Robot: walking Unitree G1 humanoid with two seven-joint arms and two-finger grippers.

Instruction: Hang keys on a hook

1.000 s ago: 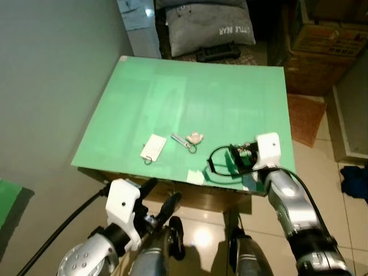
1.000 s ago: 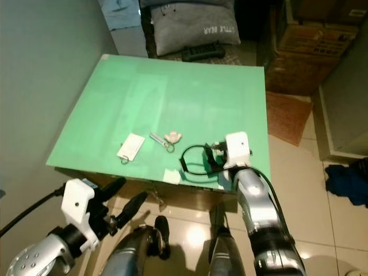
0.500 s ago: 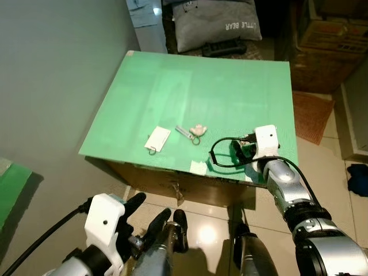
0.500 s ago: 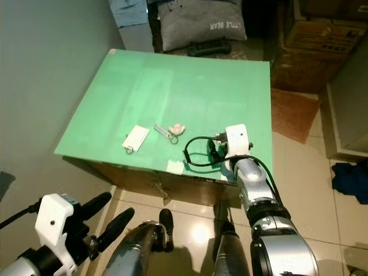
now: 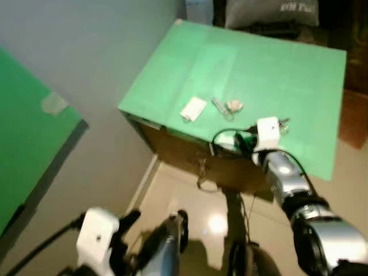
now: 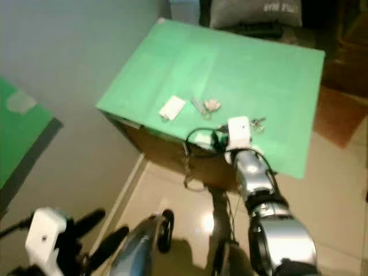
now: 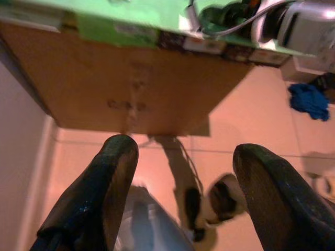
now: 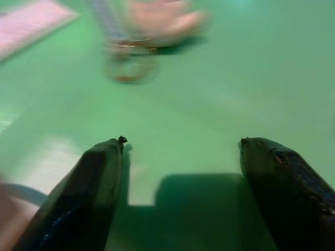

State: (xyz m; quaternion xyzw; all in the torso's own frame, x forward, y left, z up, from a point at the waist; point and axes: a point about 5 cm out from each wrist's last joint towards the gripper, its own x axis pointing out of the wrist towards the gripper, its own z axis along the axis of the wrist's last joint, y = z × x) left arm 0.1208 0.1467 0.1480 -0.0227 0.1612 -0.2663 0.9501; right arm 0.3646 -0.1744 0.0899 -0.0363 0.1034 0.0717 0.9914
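A key ring with a pale pink charm [image 5: 231, 106] lies on the green table [image 5: 276, 63], next to a white tag [image 5: 193, 108]. A second small bunch of keys [image 5: 283, 122] lies just right of my right wrist. My right gripper [image 5: 244, 141] hovers low over the table's near edge, open and holding nothing. In the right wrist view its fingers [image 8: 99, 178] point at the blurred ring and pink charm [image 8: 157, 21]. My left gripper [image 5: 146, 230] is raised in front of the table, open and holding nothing. Its fingers [image 7: 99, 193] face the table's cardboard side [image 7: 131, 78].
A green panel [image 5: 29, 132] is fixed to the grey wall on the left. A grey pillow [image 5: 270, 8] lies beyond the table's far edge. A glossy tiled floor [image 5: 190, 195] stretches below the table. A blue cloth [image 7: 309, 99] lies on the floor.
The camera has swung, so the table now sits higher and further right and the green wall panel has come into view. My right gripper stays over the table's near edge by the keys.
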